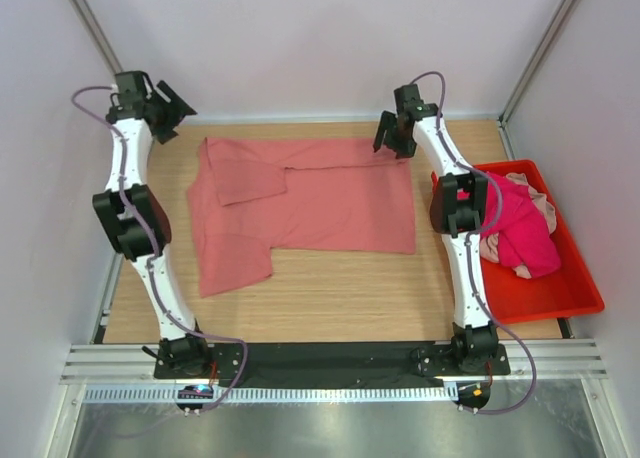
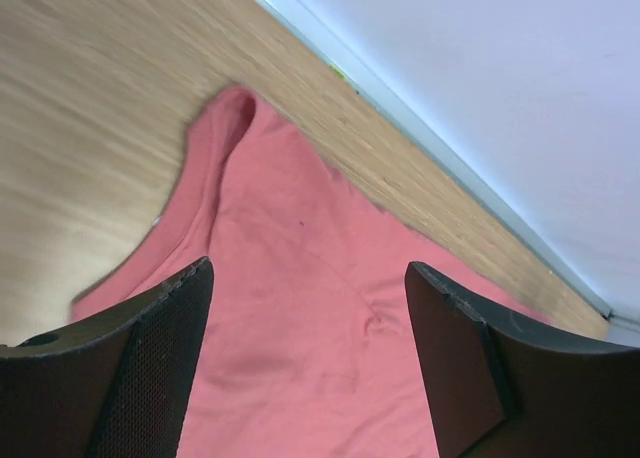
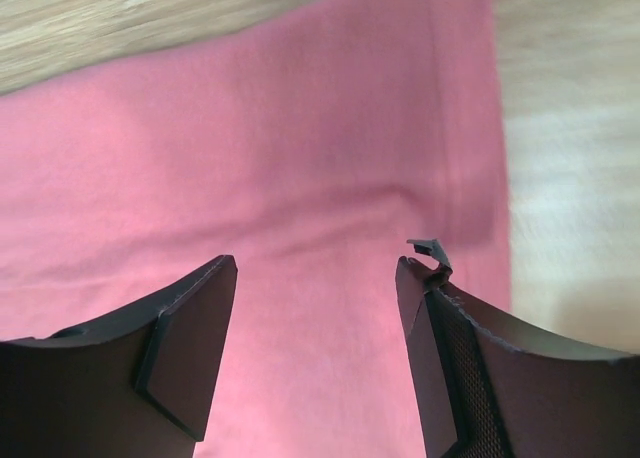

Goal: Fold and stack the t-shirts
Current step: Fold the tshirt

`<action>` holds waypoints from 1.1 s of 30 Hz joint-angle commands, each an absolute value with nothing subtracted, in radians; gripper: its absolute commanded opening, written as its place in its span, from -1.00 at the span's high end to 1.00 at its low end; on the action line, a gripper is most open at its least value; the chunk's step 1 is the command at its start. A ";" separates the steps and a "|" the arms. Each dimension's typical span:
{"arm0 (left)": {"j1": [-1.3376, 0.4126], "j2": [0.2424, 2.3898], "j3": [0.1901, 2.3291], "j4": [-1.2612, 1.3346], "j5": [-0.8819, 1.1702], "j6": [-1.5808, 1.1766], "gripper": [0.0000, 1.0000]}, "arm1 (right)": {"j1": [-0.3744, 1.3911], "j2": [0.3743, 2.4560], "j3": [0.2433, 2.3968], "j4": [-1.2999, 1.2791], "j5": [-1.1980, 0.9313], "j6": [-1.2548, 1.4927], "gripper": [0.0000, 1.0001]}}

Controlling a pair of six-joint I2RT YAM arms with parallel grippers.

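Note:
A large salmon-pink t-shirt [image 1: 300, 203] lies partly folded on the wooden table, one sleeve folded over near its far left. My left gripper [image 1: 172, 110] is open and empty, raised at the far left just beyond the shirt's corner; its view shows the shirt [image 2: 300, 318] between the fingers. My right gripper [image 1: 392, 138] is open and empty above the shirt's far right corner; the cloth [image 3: 300, 208] fills its view. A bright magenta t-shirt [image 1: 520, 228] with a pale pink one [image 1: 543, 208] lies crumpled in the bin.
A red plastic bin [image 1: 545, 293] stands at the table's right edge beside the right arm. White walls close the back and sides. Bare wood [image 1: 330, 293] lies in front of the shirt.

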State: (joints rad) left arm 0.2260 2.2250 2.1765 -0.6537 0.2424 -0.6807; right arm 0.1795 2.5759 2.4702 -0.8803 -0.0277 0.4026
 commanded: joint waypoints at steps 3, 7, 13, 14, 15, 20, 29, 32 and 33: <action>0.226 1.923 1.936 -0.814 0.040 -0.620 -0.52 | 0.181 2.334 2.484 -1.037 0.051 0.480 -0.44; 0.181 1.760 1.671 -0.899 -0.030 -0.621 -0.40 | 0.199 2.206 2.314 -1.036 -0.040 0.505 -0.45; 0.155 1.466 1.211 -0.879 -0.017 -0.684 -0.32 | 0.287 2.001 2.028 -0.990 -0.063 0.442 -0.45; 0.156 1.432 1.160 -0.885 -0.023 -0.707 -0.32 | 0.297 1.973 1.993 -0.988 -0.067 0.434 -0.45; 0.155 1.399 1.082 -0.891 -0.026 -0.724 -0.30 | 0.313 1.947 1.918 -0.986 -0.067 0.420 -0.45; 0.155 1.227 0.904 -0.879 -0.040 -0.807 -0.26 | 0.422 1.758 1.653 -0.922 -0.103 0.397 -0.46; 0.164 1.364 0.890 -0.785 -0.068 -0.706 -0.06 | 0.433 1.575 1.269 -0.819 -0.207 0.394 -0.46; 0.192 1.434 0.891 -0.785 -0.074 -0.677 0.06 | 0.408 1.543 1.227 -0.827 -0.172 0.397 -0.46; 0.201 1.440 0.887 -0.776 -0.063 -0.667 0.09 | 0.390 1.537 1.215 -0.821 -0.172 0.397 -0.43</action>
